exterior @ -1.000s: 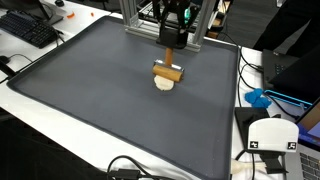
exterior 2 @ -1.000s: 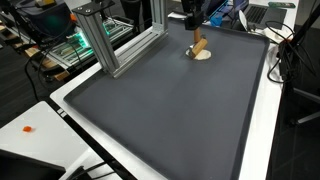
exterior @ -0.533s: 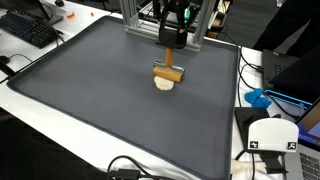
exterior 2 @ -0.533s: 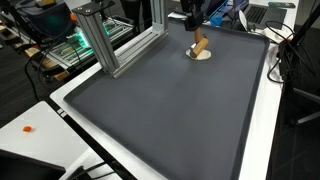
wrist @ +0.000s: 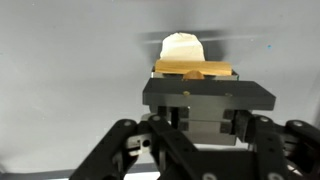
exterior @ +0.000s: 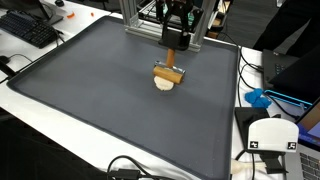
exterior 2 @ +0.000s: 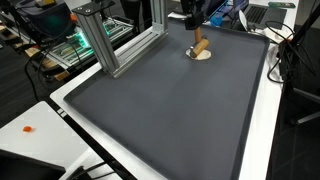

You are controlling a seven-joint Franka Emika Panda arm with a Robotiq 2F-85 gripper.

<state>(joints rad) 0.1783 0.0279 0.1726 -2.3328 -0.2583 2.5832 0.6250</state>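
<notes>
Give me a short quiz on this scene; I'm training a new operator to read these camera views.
1. True or false: the wooden piece lies alone near the keyboard, far from the gripper.
2. What lies right at the wooden piece's lower end? A) a white round object B) a red cup C) a metal spoon
3. Fill in: both things sit on a dark ___ mat.

Key: 1 false, in both exterior views it reaches up into the gripper at the mat's far side. 2 A. 3 grey.
</notes>
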